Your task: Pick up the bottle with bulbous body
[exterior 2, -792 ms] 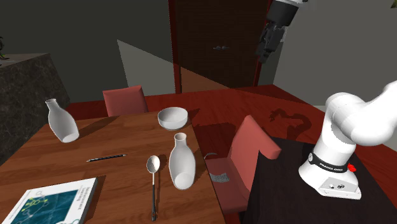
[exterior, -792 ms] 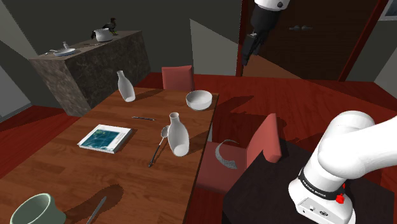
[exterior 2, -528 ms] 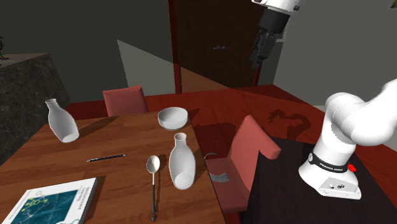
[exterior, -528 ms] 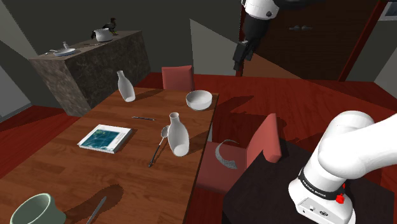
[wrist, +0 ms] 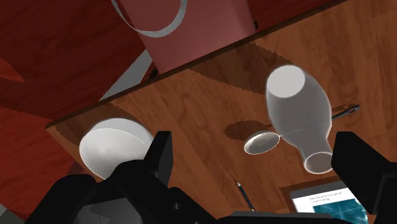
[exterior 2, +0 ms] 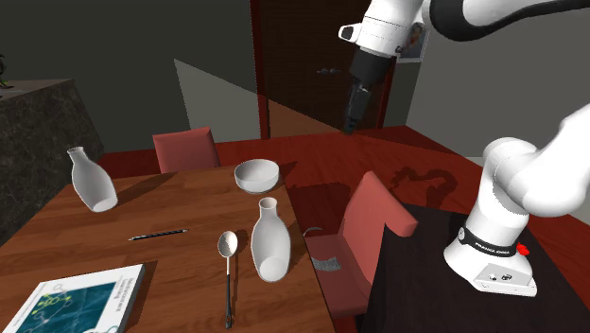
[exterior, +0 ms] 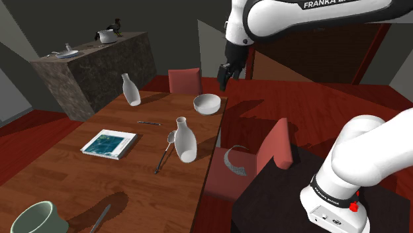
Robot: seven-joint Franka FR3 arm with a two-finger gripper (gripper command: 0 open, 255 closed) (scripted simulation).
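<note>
Two white bottles stand on the wooden table point(exterior: 79, 179). The nearer bottle point(exterior: 185, 139) point(exterior 2: 268, 240) point(wrist: 299, 114) has a narrow neck and a rounded body and stands beside a spoon point(exterior: 165, 149). The other bottle point(exterior: 130, 89) point(exterior 2: 90, 180) stands at the table's far corner, on the shoulder view's left. My black gripper point(exterior: 224, 78) point(exterior 2: 350, 121) point(wrist: 257, 172) hangs open high in the air beside the table, near the white bowl point(exterior: 207, 103) point(wrist: 114, 146). It holds nothing, and the nearer bottle lies ahead of its fingers and well below them.
On the table lie a book point(exterior: 109, 143), a pen point(exterior: 149, 122), a green cup point(exterior: 36, 218) and a knife point(exterior: 99, 218). Red chairs point(exterior: 275, 149) point(exterior: 184, 81) stand at the table's side and far end. A stone counter point(exterior: 99, 66) stands behind.
The arm has swung down and towards the shoulder view's left, bringing the gripper from high by the door to beside the table, still well above the tabletop. The fingers stayed open.
</note>
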